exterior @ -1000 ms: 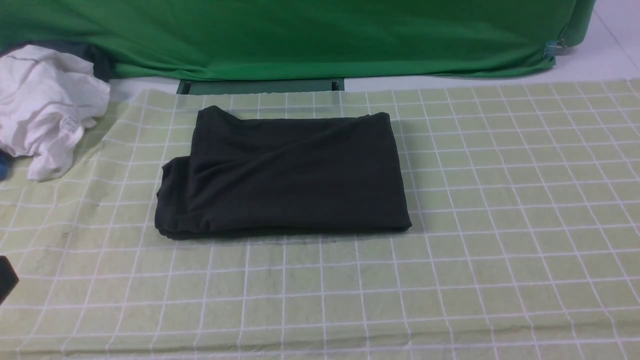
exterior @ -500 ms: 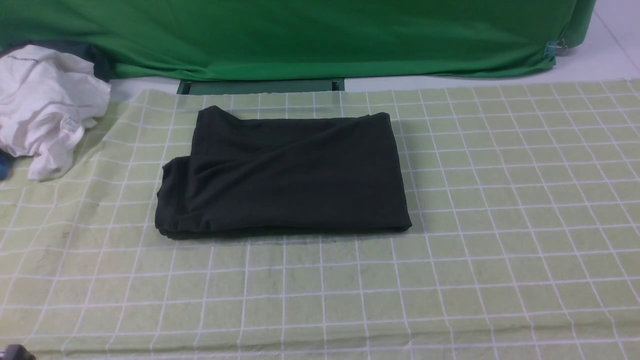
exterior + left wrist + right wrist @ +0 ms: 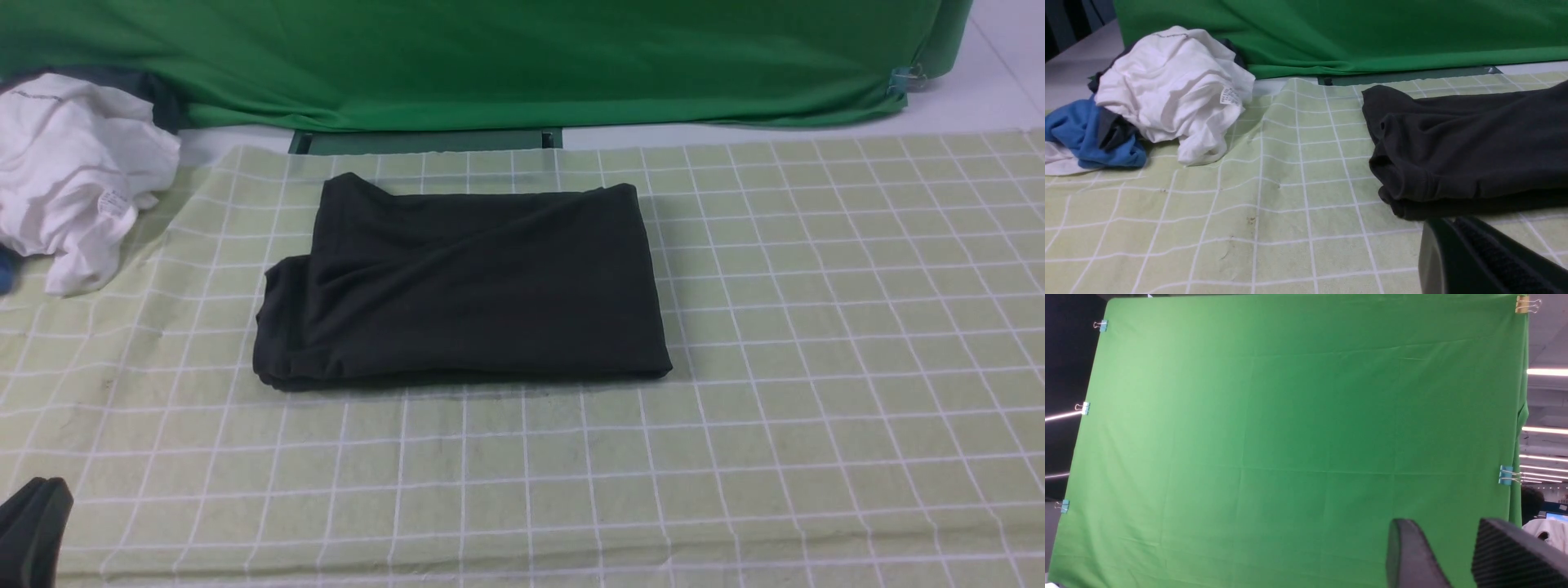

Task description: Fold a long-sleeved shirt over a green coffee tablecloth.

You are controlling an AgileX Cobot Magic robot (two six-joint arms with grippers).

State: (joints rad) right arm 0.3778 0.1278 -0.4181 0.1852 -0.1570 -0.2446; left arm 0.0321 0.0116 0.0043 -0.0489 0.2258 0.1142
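Note:
The long-sleeved shirt (image 3: 465, 286) is black and lies folded into a flat rectangle on the green coffee tablecloth (image 3: 816, 327), left of its middle. Its chest print is hidden. The left wrist view shows the shirt's (image 3: 1474, 151) bundled left end on the gridded tablecloth (image 3: 1290, 163). My left gripper (image 3: 37, 523) shows at the bottom left corner, well short of the shirt. Close up, my left gripper (image 3: 1453, 222) is shut and empty, well short of the shirt's near edge. My right gripper (image 3: 1447, 539) is open and empty, facing the backdrop; it is absent from the front view.
A crumpled white garment (image 3: 73, 171) with a small tag lies at the far left, beside a blue cloth (image 3: 1081, 134). A deep-green backdrop (image 3: 490, 57) hangs behind the table, with a dark green bar (image 3: 424, 140) at its foot.
My left gripper went almost out of the front view at the bottom left edge, then came back into the corner, lower over the table. The shirt has not moved.

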